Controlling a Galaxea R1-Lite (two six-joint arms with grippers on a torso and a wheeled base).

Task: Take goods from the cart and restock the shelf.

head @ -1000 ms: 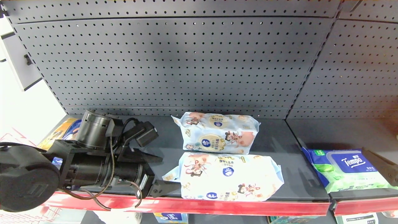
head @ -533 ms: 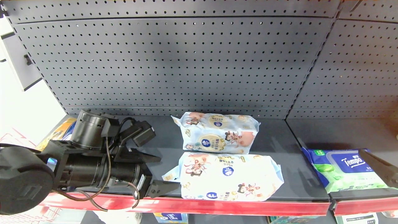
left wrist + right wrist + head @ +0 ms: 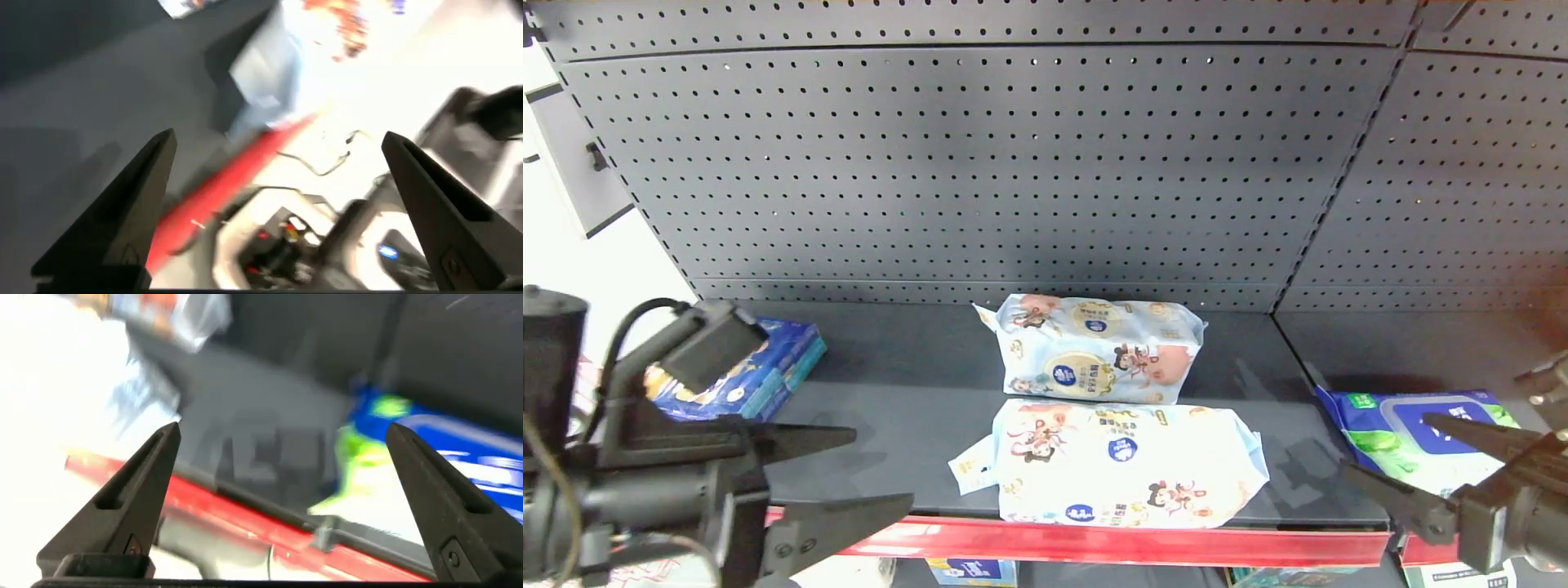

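Observation:
Two white cartoon-print tissue packs lie mid-shelf, one at the back (image 3: 1098, 347) and one at the front edge (image 3: 1127, 461). A blue pack (image 3: 739, 376) rests at the shelf's left end. My left gripper (image 3: 882, 467) hangs open and empty at the front edge, left of the front pack and below the blue one. A blue-and-green wipes pack (image 3: 1388, 416) lies on the right bay. My right gripper (image 3: 1387, 445) is open and empty just in front of it. The left wrist view has the left gripper (image 3: 278, 137) over the red strip (image 3: 229, 184). Past the right gripper (image 3: 283, 429) lie the wipes pack (image 3: 441, 449) and a white pack (image 3: 106, 376).
The dark shelf board (image 3: 915, 384) is bare between the blue pack and the white packs. A red price strip (image 3: 1094, 543) runs along its front edge. A grey pegboard wall (image 3: 1013, 163) closes the back. More goods show on a lower shelf (image 3: 972, 569).
My left arm has pulled back off the shelf toward the lower left, uncovering the blue pack. My right gripper has come in from the right edge, in front of the wipes pack.

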